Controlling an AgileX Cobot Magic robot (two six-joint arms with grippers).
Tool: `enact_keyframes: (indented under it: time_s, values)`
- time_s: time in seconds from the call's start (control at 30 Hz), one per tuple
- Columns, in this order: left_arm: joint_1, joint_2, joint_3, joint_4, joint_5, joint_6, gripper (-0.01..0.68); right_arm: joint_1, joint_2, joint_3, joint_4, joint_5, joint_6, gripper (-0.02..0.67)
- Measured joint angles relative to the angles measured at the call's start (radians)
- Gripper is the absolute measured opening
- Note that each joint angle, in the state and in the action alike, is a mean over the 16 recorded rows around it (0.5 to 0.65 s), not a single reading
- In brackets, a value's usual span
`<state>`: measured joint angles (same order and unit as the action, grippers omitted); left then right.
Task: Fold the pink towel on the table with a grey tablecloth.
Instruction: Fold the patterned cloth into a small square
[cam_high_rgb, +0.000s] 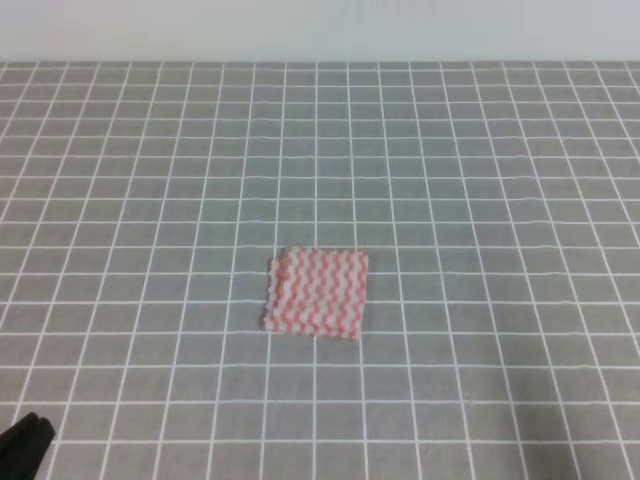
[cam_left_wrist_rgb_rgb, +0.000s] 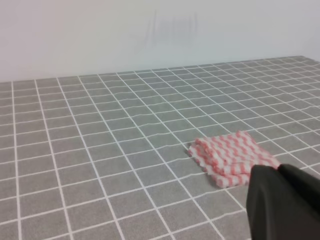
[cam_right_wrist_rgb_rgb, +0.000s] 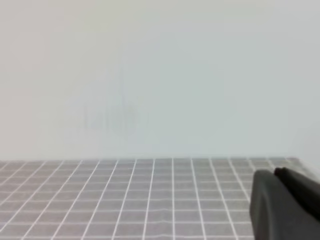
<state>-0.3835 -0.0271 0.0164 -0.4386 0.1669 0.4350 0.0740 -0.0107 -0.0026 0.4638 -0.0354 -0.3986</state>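
Observation:
The pink towel (cam_high_rgb: 318, 291) lies in a small folded rectangle near the middle of the table with a grey tablecloth (cam_high_rgb: 480, 180), one layer edge showing along its left side. In the left wrist view the pink towel (cam_left_wrist_rgb_rgb: 232, 157) sits just beyond my left gripper (cam_left_wrist_rgb_rgb: 278, 172), whose dark fingers are pressed together with nothing between them. That left gripper (cam_high_rgb: 25, 440) shows only as a black tip at the bottom left corner, far from the towel. My right gripper (cam_right_wrist_rgb_rgb: 276, 174) also looks shut and empty, over the bare grey tablecloth (cam_right_wrist_rgb_rgb: 125, 200); the towel is out of its view.
A plain white wall (cam_high_rgb: 320, 25) rises behind the table's far edge. Grey gridded cloth (cam_left_wrist_rgb_rgb: 75, 150) surrounds the towel on all sides. The right arm is outside the high view.

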Motion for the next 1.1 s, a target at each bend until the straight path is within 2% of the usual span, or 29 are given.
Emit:
enact_keyframes:
  time_s: [0.23,0.67,1.1]
  values:
    - [0.0,-0.001,0.001,0.0,-0.001,0.0,-0.003,0.0,-0.011,0.018,-0.072,0.03,0.043,-0.016]
    - [0.0,0.003,-0.002,0.0,0.001,0.0,-0.003,0.0,-0.011,0.019,-0.358,0.279,0.287,-0.016]
    - [0.0,0.004,-0.003,0.0,0.003,0.0,-0.003,0.001,-0.01,0.016,-0.395,0.342,0.325,-0.016]
